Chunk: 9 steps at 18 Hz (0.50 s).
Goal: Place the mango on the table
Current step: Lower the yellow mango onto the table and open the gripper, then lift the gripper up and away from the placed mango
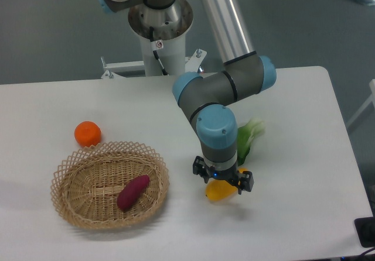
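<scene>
The mango [219,192] is yellow-orange, and only its lower part shows beneath my gripper [223,186], right of the basket. The gripper points straight down and is open above the mango. The wrist hides the mango's top. I cannot tell whether the mango touches the white table.
A woven wicker basket [73,199] at the front left holds a purple sweet potato [133,192]. A round orange fruit [88,133] lies behind the basket. A green leafy vegetable [249,137] lies just behind the gripper, partly hidden by the arm.
</scene>
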Each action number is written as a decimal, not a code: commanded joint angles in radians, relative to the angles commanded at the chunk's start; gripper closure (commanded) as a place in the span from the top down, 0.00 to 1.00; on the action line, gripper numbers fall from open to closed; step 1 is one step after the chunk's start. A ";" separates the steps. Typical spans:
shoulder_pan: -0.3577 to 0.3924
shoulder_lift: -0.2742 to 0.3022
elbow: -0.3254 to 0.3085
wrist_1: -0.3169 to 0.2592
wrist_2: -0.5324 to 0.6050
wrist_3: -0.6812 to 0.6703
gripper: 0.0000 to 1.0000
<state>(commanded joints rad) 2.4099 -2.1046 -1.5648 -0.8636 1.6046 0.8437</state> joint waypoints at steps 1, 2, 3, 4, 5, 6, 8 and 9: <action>0.005 0.003 0.008 -0.002 -0.009 0.002 1.00; 0.008 0.003 0.015 -0.005 -0.012 0.002 1.00; 0.011 0.005 0.022 -0.008 -0.014 0.000 1.00; 0.015 0.008 0.025 -0.008 -0.015 0.002 1.00; 0.024 0.017 0.028 -0.008 -0.018 0.002 1.00; 0.035 0.020 0.031 -0.012 -0.029 0.003 1.00; 0.060 0.038 0.035 -0.041 -0.066 0.049 1.00; 0.066 0.047 0.038 -0.075 -0.081 0.102 1.00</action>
<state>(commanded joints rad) 2.4758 -2.0572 -1.5263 -0.9385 1.5234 0.9459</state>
